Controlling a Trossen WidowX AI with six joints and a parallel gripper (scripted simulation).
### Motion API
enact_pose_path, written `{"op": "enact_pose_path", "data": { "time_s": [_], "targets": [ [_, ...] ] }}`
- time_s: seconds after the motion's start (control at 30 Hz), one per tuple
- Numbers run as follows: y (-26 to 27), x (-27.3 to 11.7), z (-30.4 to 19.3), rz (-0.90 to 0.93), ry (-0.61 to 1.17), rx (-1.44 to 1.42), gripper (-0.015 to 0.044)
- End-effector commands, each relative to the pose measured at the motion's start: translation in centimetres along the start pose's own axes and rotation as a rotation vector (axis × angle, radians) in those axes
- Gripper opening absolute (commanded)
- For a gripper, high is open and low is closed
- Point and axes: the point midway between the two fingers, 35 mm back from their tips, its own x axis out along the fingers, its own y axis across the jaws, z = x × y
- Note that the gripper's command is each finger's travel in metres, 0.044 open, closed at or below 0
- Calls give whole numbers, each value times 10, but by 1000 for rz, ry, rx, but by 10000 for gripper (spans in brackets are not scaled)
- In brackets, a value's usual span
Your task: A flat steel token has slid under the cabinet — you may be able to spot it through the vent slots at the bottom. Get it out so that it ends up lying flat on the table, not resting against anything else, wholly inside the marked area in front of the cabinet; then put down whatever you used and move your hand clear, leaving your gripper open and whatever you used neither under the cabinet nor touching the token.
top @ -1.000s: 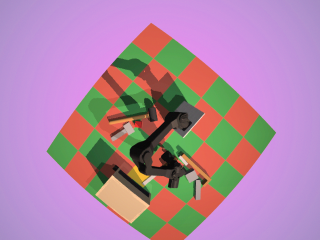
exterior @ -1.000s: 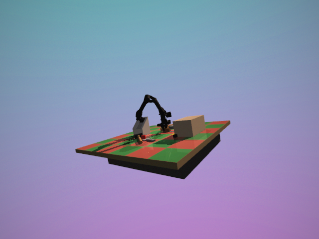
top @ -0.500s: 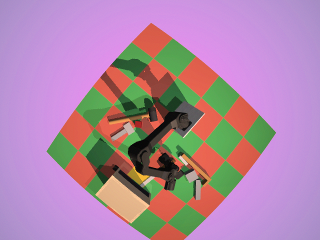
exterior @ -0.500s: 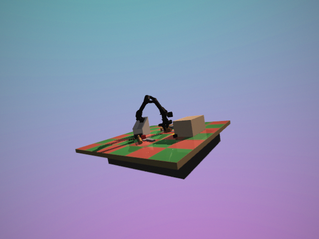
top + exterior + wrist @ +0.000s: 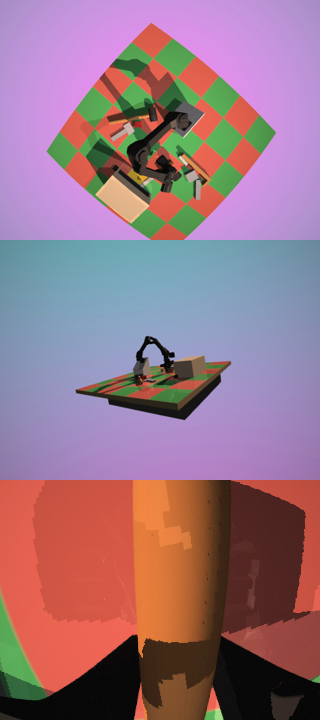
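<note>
My gripper (image 5: 168, 167) (image 5: 167, 369) (image 5: 174, 643) is shut on a round orange wooden handle (image 5: 170, 162) (image 5: 169, 370) (image 5: 182, 580), low over the table in front of the cabinet. The far end of the handle is not clear. The tan cabinet (image 5: 122, 198) (image 5: 183, 368) stands beyond, with its dark slotted front (image 5: 134, 182) facing the arm. The yellow marked area (image 5: 133, 176) lies just before that front, partly hidden by the arm. A pale grey bar (image 5: 147, 182) lies at its edge; whether it joins the handle is unclear. I cannot see the steel token.
An orange-handled tool with a black head (image 5: 152, 114), a red block (image 5: 138, 124) and a grey T-shaped piece (image 5: 128, 128) lie on the far side. An orange bar (image 5: 196, 169), a grey block (image 5: 191, 175) and a grey bar (image 5: 197, 190) lie right of my gripper.
</note>
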Motion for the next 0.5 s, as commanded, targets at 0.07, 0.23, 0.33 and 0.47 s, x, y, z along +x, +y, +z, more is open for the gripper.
{"op": "enact_pose_path", "data": {
  "time_s": [0.07,0.23,0.33,0.47],
  "targets": [
    [1,0,14,2,-9,11,0],
    [1,0,21,1,-9,11,0],
    [1,0,25,1,-10,11,0],
    [1,0,30,1,-10,12,0]
  ]
}}
